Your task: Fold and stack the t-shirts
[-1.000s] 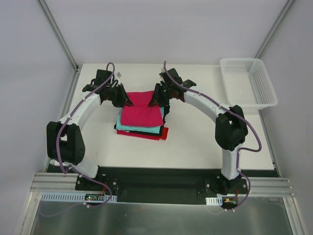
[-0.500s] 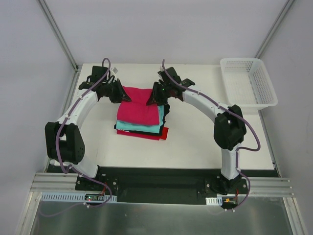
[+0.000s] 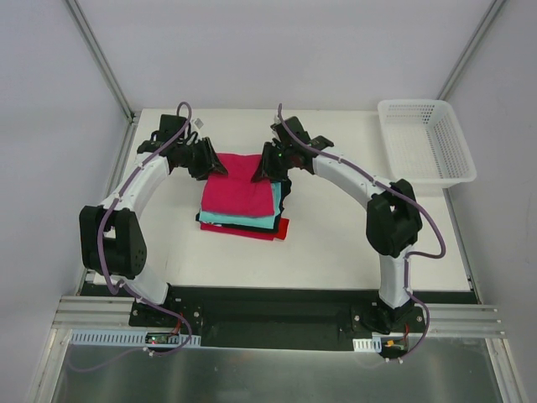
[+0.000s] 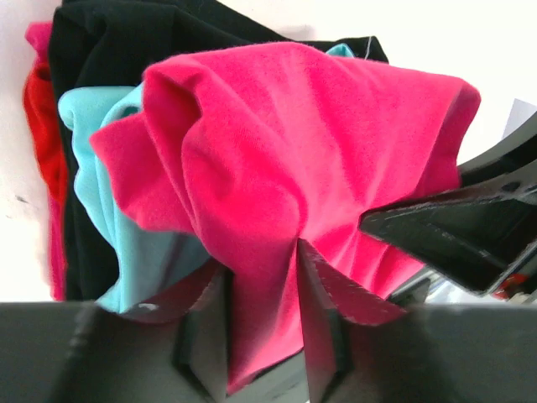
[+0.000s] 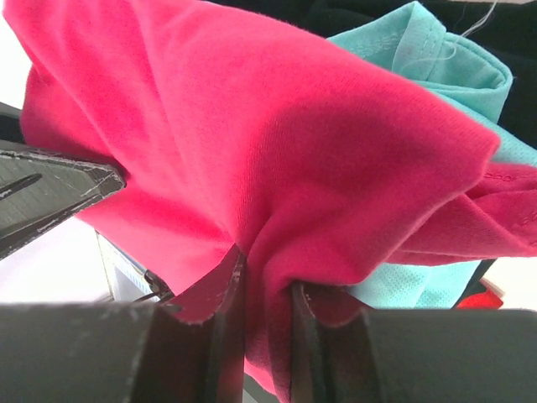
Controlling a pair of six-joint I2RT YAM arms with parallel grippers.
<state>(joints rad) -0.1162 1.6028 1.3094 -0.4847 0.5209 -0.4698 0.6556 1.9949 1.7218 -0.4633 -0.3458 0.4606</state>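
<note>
On the left, my left gripper (image 3: 211, 160) is opening to let go of the far left corner of the pink t-shirt (image 3: 243, 189). From the wrist view a bunched fold runs down between the fingers (image 4: 323, 319), with creases fanning out from the pinch.

The pink t-shirt lies folded on top of the pile in the middle of the bench (image 3: 336, 243). Below it are the teal t-shirt (image 3: 239, 219), the black t-shirt (image 3: 226, 226) and the red t-shirt (image 3: 281, 228), each peeking out along the near edge. It lies flat as a near-square pad. I judge it slightly longer from side to side, and its far edge runs from one gripper across to the other.

My right gripper (image 3: 265, 167) is clamped on the far right corner (the cloth is tucked tight between its fingers (image 5: 226, 311)).

Well off to the right, the basket (image 3: 424, 138) plays no part.

I see three things that could go wrong. If one side lets go before the other, the held corner could drag the top fold open or skew the pad on the pile. Bunched cloth may also cling to a finger as I back off and lift the edge with it. And the pile is already staggered, so a sideways tug could slide the lower layers.
</note>
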